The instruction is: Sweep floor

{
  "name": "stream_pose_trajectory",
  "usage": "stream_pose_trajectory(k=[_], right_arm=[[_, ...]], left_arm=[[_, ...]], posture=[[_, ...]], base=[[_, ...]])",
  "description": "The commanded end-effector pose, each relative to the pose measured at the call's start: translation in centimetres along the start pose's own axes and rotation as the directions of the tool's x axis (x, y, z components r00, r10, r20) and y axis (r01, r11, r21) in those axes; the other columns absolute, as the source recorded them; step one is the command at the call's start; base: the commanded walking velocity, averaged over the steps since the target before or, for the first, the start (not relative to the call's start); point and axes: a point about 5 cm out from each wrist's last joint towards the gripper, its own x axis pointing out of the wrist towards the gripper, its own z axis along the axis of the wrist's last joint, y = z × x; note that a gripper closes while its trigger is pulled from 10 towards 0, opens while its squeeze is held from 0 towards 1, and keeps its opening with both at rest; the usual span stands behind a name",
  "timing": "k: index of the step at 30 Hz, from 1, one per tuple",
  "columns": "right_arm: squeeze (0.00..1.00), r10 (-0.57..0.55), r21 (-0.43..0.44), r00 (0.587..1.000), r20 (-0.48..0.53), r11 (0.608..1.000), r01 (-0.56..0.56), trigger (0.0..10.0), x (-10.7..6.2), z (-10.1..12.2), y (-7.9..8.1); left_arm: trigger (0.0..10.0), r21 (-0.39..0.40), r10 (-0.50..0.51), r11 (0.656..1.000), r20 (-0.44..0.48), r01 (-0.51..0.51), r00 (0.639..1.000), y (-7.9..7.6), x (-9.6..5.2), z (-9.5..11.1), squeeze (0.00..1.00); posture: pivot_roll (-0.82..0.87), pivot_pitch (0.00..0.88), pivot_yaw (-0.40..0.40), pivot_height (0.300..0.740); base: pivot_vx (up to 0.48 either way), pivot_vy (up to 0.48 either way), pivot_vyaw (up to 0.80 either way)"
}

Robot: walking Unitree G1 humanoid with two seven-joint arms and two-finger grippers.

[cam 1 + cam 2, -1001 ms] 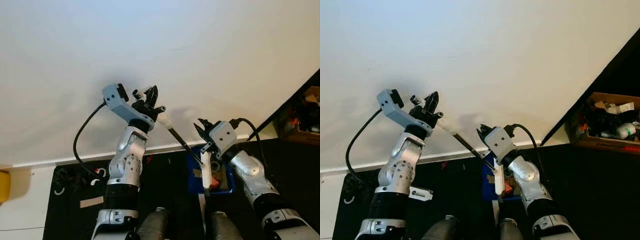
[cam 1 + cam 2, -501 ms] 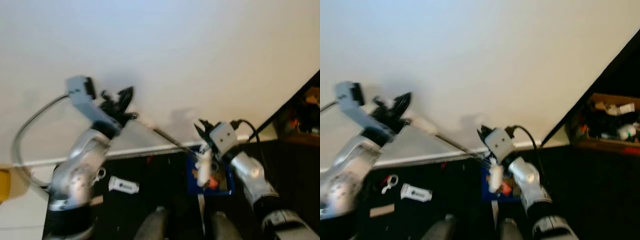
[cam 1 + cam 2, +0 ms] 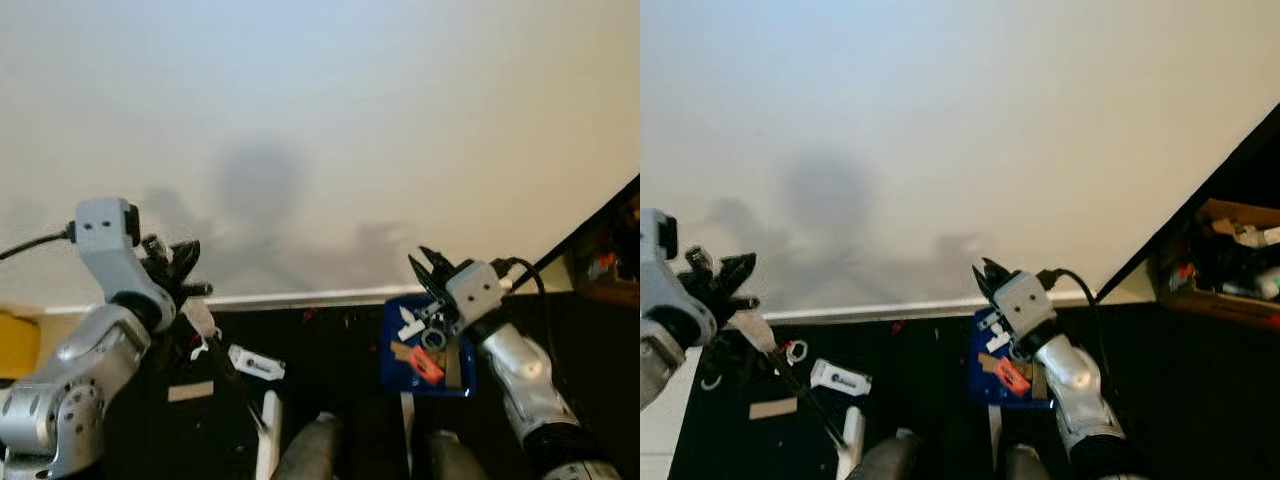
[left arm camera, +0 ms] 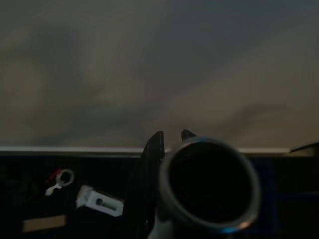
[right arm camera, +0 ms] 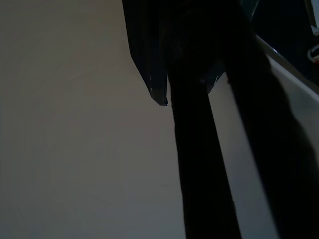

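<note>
left end effector gripping broom handle

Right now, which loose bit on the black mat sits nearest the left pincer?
The white ring-shaped clip, beside the left pincer; the white rectangular piece and tan strip lie further off.

arms: silver, jointed | wrist cameras: grey boxes, black cables | fingers: long, black
</note>
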Motion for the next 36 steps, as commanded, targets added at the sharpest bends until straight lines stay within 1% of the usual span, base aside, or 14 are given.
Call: stream_pose_trajectory(k=[1, 3, 4, 6, 7, 13, 22, 26, 28, 29, 31, 32, 34, 36], right_arm=[[0.00, -0.024, 0.144, 0.999, 0.048, 0.989, 0.017, 10.0, -0.1, 0.2, 1.4], [0.00, -0.028, 0.145, 0.998, 0.055, 0.989, 0.020, 10.0, -0.2, 0.5, 1.1], [0.00, -0.040, 0.162, 0.996, 0.074, 0.986, 0.028, 10.0, -0.5, 1.1, 0.7], [0.00, -0.040, 0.162, 0.996, 0.074, 0.986, 0.028, 10.0, -0.5, 1.1, 0.7], [0.00, -0.048, 0.176, 0.995, 0.091, 0.984, 0.031, 10.0, -0.7, 1.9, 0.4], [0.00, -0.030, 0.188, 0.993, 0.117, 0.982, 0.007, 10.0, -1.4, 3.4, 0.0], [0.00, -0.034, 0.248, 0.995, 0.098, 0.969, 0.009, 10.0, -2.1, 3.7, 1.0], [0.00, -0.062, 0.288, 0.995, 0.082, 0.957, 0.036, 10.0, -2.3, 3.6, 1.3], [0.00, -0.081, 0.332, 0.995, 0.063, 0.942, 0.055, 10.0, -2.4, 3.4, 1.5], [0.00, -0.081, 0.332, 0.995, 0.063, 0.942, 0.055, 10.0, -2.4, 3.4, 1.5], [0.00, -0.132, 0.413, 0.990, 0.054, 0.905, 0.098, 10.0, -2.3, 3.5, 1.8], [0.00, -0.132, 0.413, 0.990, 0.054, 0.905, 0.098, 10.0, -2.3, 3.5, 1.8], [0.00, -0.183, 0.467, 0.981, 0.064, 0.874, 0.133, 10.0, -1.8, 3.9, 1.8], [0.00, -0.207, 0.475, 0.975, 0.078, 0.868, 0.147, 10.0, -1.5, 4.4, 1.5]], left_arm=[[10.0, 0.057, 0.052, 0.997, -0.038, -0.050, 0.998, 0.9, -0.2, -0.6, 0.00], [10.0, 0.072, 0.056, 0.996, -0.044, -0.053, 0.997, 0.9, -0.1, -0.7, 0.00], [10.0, 0.075, 0.092, 0.993, -0.067, -0.087, 0.993, 1.3, 0.1, -1.2, 0.00], [10.0, 0.075, 0.092, 0.993, -0.067, -0.087, 0.993, 1.3, 0.1, -1.2, 0.00], [10.0, 0.061, 0.108, 0.993, -0.078, -0.104, 0.991, 1.6, 0.3, -1.3, 0.00], [10.0, 0.076, 0.157, 0.986, -0.073, -0.151, 0.985, 2.4, 1.2, -1.3, 0.00], [10.0, 0.104, 0.256, 0.962, -0.040, -0.251, 0.966, 3.2, 2.3, -0.9, 0.00], [10.0, 0.082, 0.286, 0.955, -0.023, -0.283, 0.958, 3.5, 2.7, -0.7, 0.00], [10.0, 0.045, 0.291, 0.956, -0.005, -0.291, 0.957, 3.6, 3.2, -0.5, 0.00], [10.0, 0.045, 0.291, 0.956, -0.005, -0.291, 0.957, 3.6, 3.2, -0.5, 0.00], [10.0, 0.037, 0.307, 0.951, 0.020, -0.307, 0.952, 3.6, 3.8, -0.3, 0.00], [10.0, 0.037, 0.307, 0.951, 0.020, -0.307, 0.952, 3.6, 3.8, -0.3, 0.00], [10.0, 0.029, 0.300, 0.953, 0.029, -0.300, 0.954, 3.5, 4.3, -0.4, 0.00], [10.0, 0.016, 0.289, 0.957, 0.030, -0.289, 0.957, 3.3, 4.6, -0.4, 0.00]], posture=[[0.16, 0.291, 0.202, 0.740], [0.16, 0.291, 0.202, 0.740], [0.14, 0.268, 0.206, 0.740], [0.14, 0.268, 0.206, 0.740], [0.13, 0.258, 0.206, 0.740], [0.10, 0.241, 0.194, 0.740], [0.08, 0.224, 0.172, 0.740], [0.07, 0.220, 0.159, 0.740], [0.06, 0.212, 0.150, 0.740], [0.06, 0.212, 0.150, 0.740], [0.05, 0.205, 0.149, 0.740], [0.05, 0.205, 0.149, 0.740], [0.05, 0.199, 0.151, 0.740], [0.05, 0.193, 0.155, 0.740]], base=[[0.000, 0.000, 0.00], [0.000, 0.000, 0.00], [0.000, 0.000, 0.00], [0.000, 0.000, 0.00], [0.000, 0.000, 0.00], [0.000, 0.000, 0.00], [0.000, 0.000, 0.00], [0.000, 0.000, 0.00], [0.000, 0.000, 0.00], [0.000, 0.000, 0.00], [0.000, 0.000, 0.00], [0.000, 0.000, 0.00], [0.000, 0.000, 0.00], [0.000, 0.000, 0.00]])
